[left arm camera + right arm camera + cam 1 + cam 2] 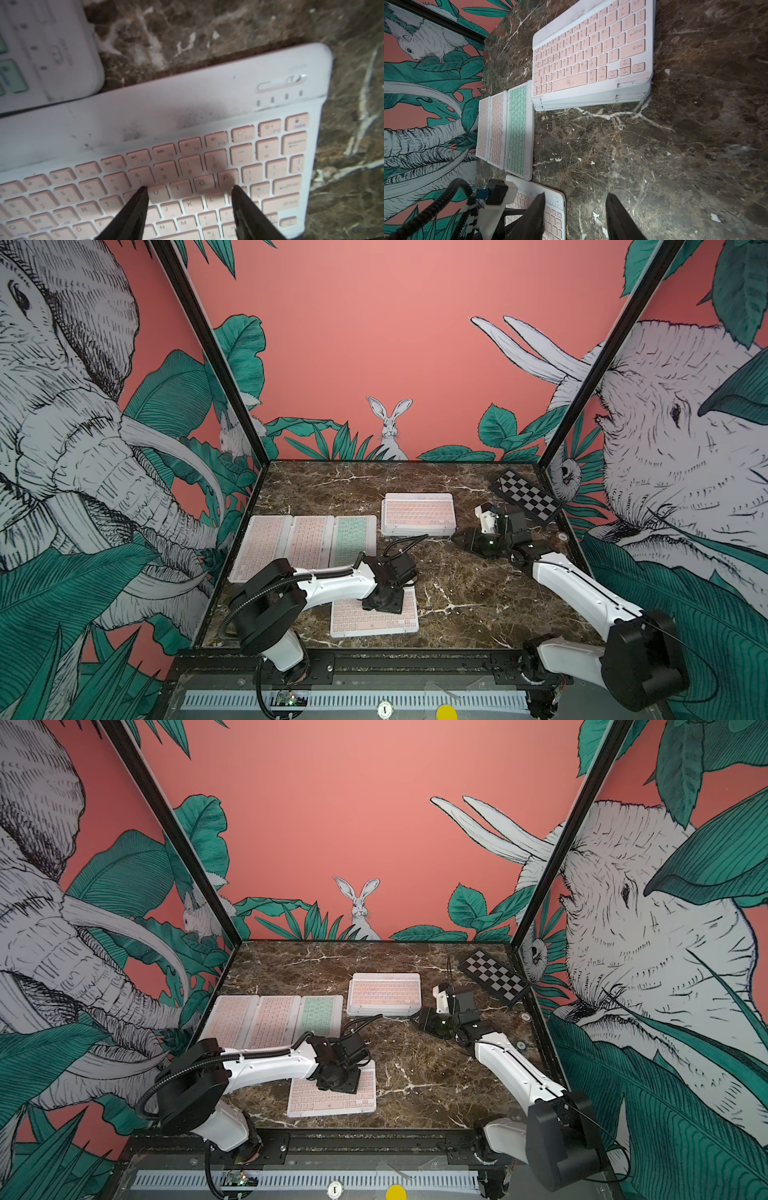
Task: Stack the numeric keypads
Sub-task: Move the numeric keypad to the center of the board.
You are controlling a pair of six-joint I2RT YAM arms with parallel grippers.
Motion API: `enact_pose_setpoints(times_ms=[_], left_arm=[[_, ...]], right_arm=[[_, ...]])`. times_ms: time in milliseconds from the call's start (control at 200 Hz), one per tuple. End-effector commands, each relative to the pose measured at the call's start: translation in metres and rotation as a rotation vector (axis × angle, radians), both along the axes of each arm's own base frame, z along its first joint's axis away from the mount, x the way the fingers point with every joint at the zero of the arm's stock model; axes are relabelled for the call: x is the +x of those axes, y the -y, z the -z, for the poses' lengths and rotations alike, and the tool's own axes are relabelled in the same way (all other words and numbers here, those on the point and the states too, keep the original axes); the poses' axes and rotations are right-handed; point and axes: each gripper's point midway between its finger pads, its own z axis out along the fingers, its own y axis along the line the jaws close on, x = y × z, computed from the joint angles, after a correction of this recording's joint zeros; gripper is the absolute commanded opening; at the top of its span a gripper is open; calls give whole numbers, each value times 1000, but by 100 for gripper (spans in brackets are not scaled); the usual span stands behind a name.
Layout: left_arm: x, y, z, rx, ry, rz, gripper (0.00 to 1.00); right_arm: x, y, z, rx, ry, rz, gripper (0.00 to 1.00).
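A stack of several keyboards (pixel 417 514) (pixel 384 994) (pixel 591 52), pink-keyed on top, lies mid-table toward the back. Two pink keyboards (pixel 259 547) (pixel 309 541) and a mint green one (pixel 353 539) (pixel 517 133) lie side by side on the left. One pink keyboard (pixel 374 620) (pixel 332 1100) (pixel 166 124) lies alone near the front. My left gripper (pixel 189 188) (pixel 382 605) points down at its keys, open, with nothing between the fingers. My right gripper (pixel 575 195) (pixel 455 539) is open over bare marble, just right of the stack.
A black-and-white checkered board (pixel 525 495) (pixel 494 975) lies at the back right corner. Printed walls close the table on three sides. The green keyboard's corner (pixel 52 52) lies close to the front keyboard. Bare marble (pixel 469 593) spreads between the arms.
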Motion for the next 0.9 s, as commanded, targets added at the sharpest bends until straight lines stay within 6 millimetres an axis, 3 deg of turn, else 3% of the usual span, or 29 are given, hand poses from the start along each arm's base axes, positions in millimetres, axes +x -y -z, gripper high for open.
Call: enact_pose_setpoints(times_ms=[0, 505, 895], left_arm=[[-4, 26, 3, -50, -20, 30, 65], [-3, 90, 5, -120, -62, 135, 65], [3, 122, 8, -140, -87, 194, 65]], right_arm=[[0, 3, -10, -3, 41, 2, 47], [-14, 19, -29, -31, 80, 34, 47], [-21, 35, -49, -31, 121, 73, 47]])
